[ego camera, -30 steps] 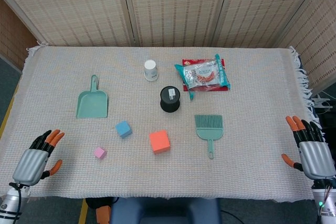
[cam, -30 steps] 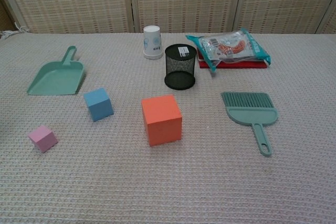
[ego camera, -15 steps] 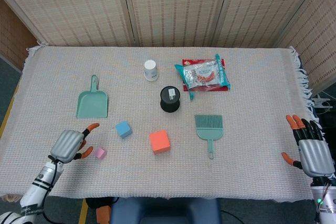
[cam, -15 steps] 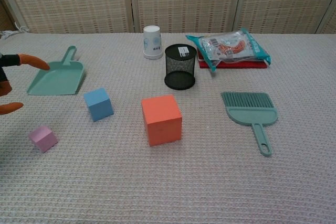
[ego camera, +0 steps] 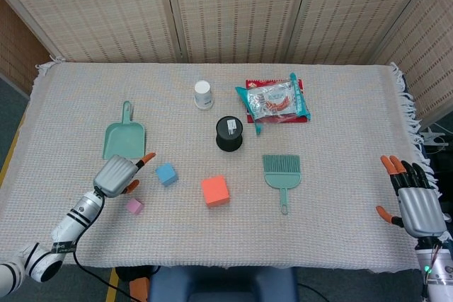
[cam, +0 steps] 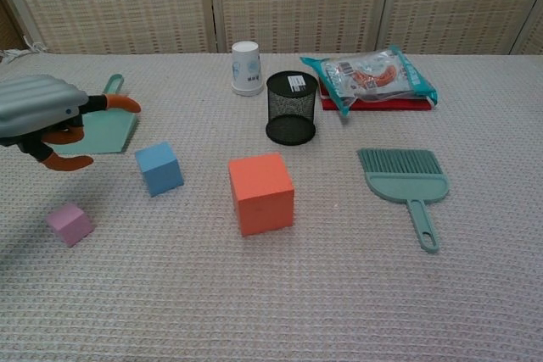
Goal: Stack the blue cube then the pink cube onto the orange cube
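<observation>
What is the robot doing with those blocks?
It is getting ready to stack them. Its left hand is open in the air beside the blue cube, not touching it. The pink cube and orange cube sit apart on the table. The right hand waits at the table's right edge.

Both hands empty, left arm extended

The left hand (ego camera: 118, 175) was held out over the table on a stretched forearm, fingers apart, apparently touching nothing. The right hand (ego camera: 413, 199) was kept at the table's right edge, fingers spread and pointed forward.
</observation>
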Robot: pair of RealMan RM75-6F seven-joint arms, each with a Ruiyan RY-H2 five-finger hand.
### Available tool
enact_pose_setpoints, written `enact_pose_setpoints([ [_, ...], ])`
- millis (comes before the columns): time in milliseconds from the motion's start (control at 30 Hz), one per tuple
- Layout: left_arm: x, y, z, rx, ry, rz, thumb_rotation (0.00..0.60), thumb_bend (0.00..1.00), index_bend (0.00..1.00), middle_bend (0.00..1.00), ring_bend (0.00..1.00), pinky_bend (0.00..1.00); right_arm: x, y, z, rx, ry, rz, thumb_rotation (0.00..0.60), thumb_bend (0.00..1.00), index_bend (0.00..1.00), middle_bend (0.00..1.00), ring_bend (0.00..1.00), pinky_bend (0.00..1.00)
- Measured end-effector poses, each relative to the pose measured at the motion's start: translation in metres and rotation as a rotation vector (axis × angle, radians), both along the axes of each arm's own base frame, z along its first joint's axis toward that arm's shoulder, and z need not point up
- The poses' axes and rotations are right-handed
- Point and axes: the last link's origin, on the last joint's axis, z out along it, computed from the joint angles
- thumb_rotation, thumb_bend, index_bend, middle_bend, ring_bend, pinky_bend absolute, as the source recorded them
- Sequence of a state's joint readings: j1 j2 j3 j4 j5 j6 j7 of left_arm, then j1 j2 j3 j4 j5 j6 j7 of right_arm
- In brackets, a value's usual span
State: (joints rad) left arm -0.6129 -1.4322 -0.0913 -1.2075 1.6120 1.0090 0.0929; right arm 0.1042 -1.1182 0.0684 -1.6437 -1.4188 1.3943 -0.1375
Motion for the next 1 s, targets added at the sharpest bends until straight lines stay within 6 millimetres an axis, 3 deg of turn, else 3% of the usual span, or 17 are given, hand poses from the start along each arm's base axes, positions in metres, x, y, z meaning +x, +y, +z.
enact_pose_setpoints([
  [200, 0.016, 0.019, -0.022, -0.058, -0.023, -0.063, 0.600, 0.35, 0.09, 0.97, 1.00, 1.00, -0.002, -0.004, 0.001, -0.006, 0.001, -0.016, 0.600, 0.10, 0.00, 0.00, 0.00, 0.00],
  [567, 0.036, 0.016, -0.048, -0.114, -0.002, -0.193, 0.600, 0.34, 0.08, 0.98, 1.00, 1.00, -0.004, -0.010, -0.003, 0.030, -0.006, -0.031, 0.600, 0.09, 0.00, 0.00, 0.00, 0.00],
  [1000, 0.031, 0.023, -0.047, -0.106, 0.040, -0.122, 0.600, 0.35, 0.19, 1.00, 1.00, 1.00, -0.004, -0.006, -0.001, 0.039, -0.018, -0.030, 0.600, 0.09, 0.00, 0.00, 0.00, 0.00],
])
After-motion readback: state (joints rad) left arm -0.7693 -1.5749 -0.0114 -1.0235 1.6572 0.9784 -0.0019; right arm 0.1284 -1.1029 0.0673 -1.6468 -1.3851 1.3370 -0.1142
